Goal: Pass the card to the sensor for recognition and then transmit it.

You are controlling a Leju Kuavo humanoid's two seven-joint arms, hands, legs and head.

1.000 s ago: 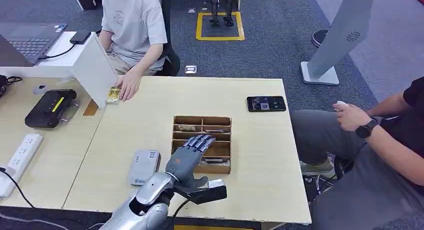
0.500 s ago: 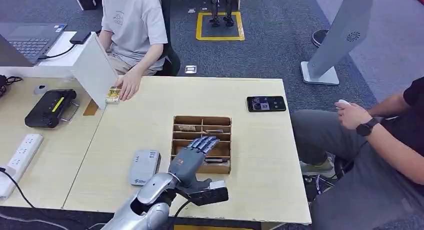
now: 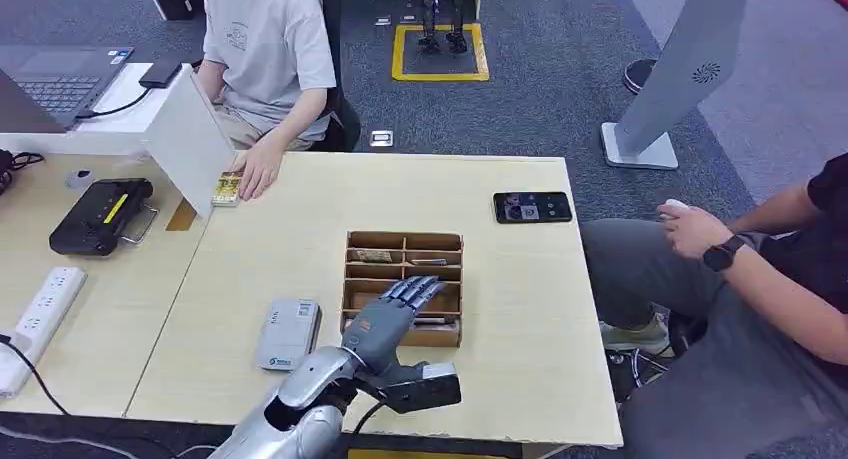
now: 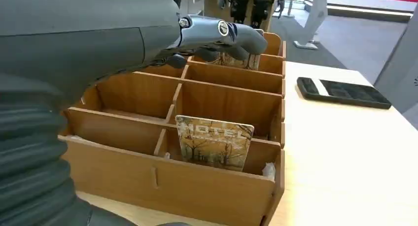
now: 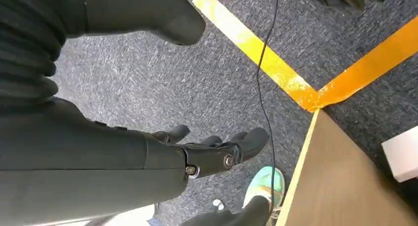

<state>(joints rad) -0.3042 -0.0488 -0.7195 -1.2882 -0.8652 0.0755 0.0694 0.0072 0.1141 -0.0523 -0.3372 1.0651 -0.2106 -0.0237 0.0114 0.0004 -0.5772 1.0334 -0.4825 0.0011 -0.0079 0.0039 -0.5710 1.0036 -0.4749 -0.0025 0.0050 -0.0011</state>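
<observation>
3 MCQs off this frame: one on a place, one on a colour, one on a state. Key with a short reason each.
1. Where is the left hand?
A. over the wooden organizer
B. on the phone
C. on the grey sensor

2. What colour is the floor tape in the right wrist view?
A. blue
B. yellow-orange
C. white

3. What is the state of the hotel card?
A. lying flat on the table
B. held by the left hand
C. standing in an organizer compartment

Key:
1 A, the fingers reach above the compartments.
2 B, the stripes on the grey carpet are yellow-orange.
3 C, it stands propped inside a near compartment, with no hand touching it.
</observation>
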